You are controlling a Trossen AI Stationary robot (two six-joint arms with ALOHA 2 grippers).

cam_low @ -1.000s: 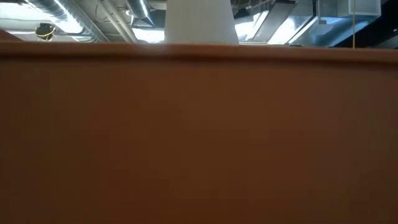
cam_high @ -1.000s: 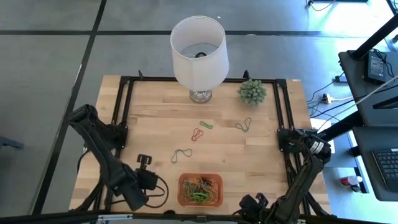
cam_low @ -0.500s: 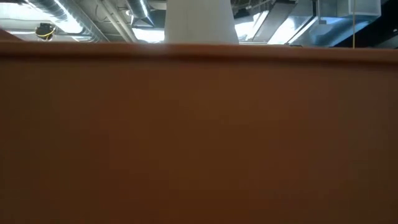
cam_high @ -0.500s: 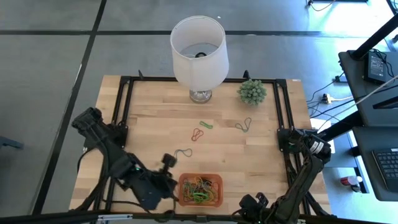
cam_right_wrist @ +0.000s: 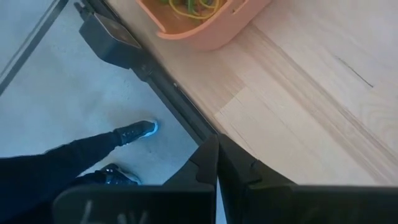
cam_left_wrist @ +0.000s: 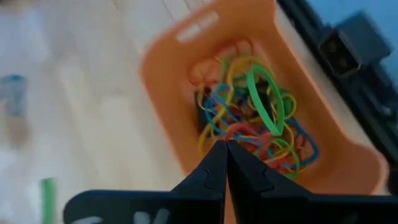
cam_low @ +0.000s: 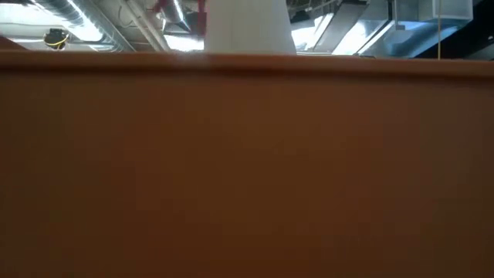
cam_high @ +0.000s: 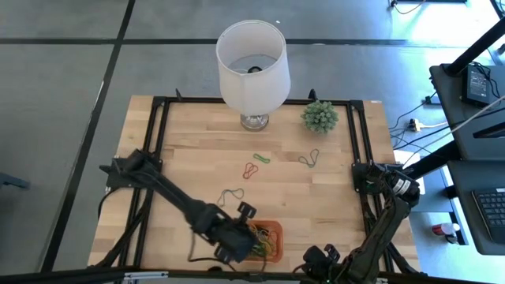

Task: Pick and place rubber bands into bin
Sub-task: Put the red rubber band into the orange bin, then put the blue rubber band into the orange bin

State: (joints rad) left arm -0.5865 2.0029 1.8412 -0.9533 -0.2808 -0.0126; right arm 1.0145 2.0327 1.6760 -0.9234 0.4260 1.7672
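Bands already gathered lie tangled in the orange bin (cam_high: 267,241), which sits at the near edge of the wooden table (cam_high: 197,158), roughly midway between the arms. Our left gripper (cam_high: 246,211) hangs over the bin's left end, its arm stretched across from the left side of the table. In the left wrist view its two dark fingers (cam_left_wrist: 214,167) meet tip to tip, pressed together, directly above the heap of yellow, blue, red and green rubber bands (cam_left_wrist: 252,121); we see nothing pinched between them, though so thin a loop could hide in that seam. Our right gripper (cam_right_wrist: 216,152) waits off the near right corner, its fingers likewise closed and empty, looking down past the table edge at the floor, where a person's dark shoe (cam_right_wrist: 134,132) shows. Four loose bands remain on the open wood, all farther from us than the bin: a grey-blue band (cam_high: 230,195) just beyond the bin's far-left corner, a red band (cam_high: 250,170) further back, a green band (cam_high: 261,158) behind that, and a blue-green band (cam_high: 308,158) off to the right. We judge the coming move turns on the grey-blue one: it lies just far and slightly left of the left gripper, its long axis slanting left-near to right-far, and the left arm is plainly nearer.
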